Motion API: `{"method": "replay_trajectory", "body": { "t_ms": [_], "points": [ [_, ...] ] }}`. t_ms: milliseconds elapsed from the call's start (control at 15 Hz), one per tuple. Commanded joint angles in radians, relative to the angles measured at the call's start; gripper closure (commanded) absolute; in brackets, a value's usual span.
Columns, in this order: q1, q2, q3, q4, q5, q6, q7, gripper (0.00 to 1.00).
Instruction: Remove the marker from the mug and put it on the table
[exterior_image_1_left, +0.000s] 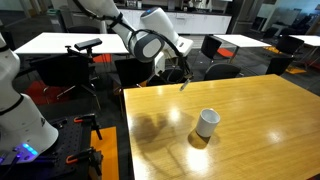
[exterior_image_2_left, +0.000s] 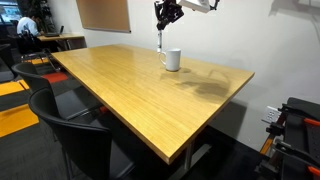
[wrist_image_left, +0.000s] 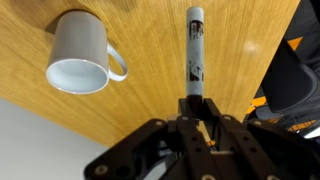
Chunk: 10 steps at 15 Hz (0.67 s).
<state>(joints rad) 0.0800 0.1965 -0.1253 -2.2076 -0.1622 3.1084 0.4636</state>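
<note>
Wrist view: we see the gripper (wrist_image_left: 196, 110) clenched on the marker (wrist_image_left: 195, 50), marker beside the mug (wrist_image_left: 80, 55), apart from it, over the table (wrist_image_left: 240, 60).

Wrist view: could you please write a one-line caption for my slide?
Gripper holds the white marker over the wooden table, beside the empty white mug.

Wall: a plain white wall (exterior_image_2_left: 265, 40) is running along the back, and a brown board (exterior_image_2_left: 103, 13) is hanging on it.
Floor: dark carpet (exterior_image_2_left: 235, 150) is spreading out below, with an orange stripe (exterior_image_2_left: 18, 118) cutting across it.
Seating: black chairs (exterior_image_2_left: 85, 140) are crowding the near edge of the table (exterior_image_2_left: 120, 85).
Back of room: white-topped tables (exterior_image_1_left: 60, 42) are standing in a row, with black office chairs (exterior_image_1_left: 215, 47) sitting among them.
Light: bright, even light is washing over the wall.
</note>
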Motion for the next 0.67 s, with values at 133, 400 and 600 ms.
{"method": "replay_trajectory", "body": {
  "t_ms": [133, 400, 600],
  "points": [
    [-0.265, -0.004, 0.339, 0.037, 0.333, -0.154, -0.373, 0.95],
    [-0.335, 0.002, 0.377, 0.088, 0.449, -0.34, -0.541, 0.95],
    [-0.288, 0.001, 0.293, 0.122, 0.494, -0.469, -0.62, 0.95]
  ]
}}
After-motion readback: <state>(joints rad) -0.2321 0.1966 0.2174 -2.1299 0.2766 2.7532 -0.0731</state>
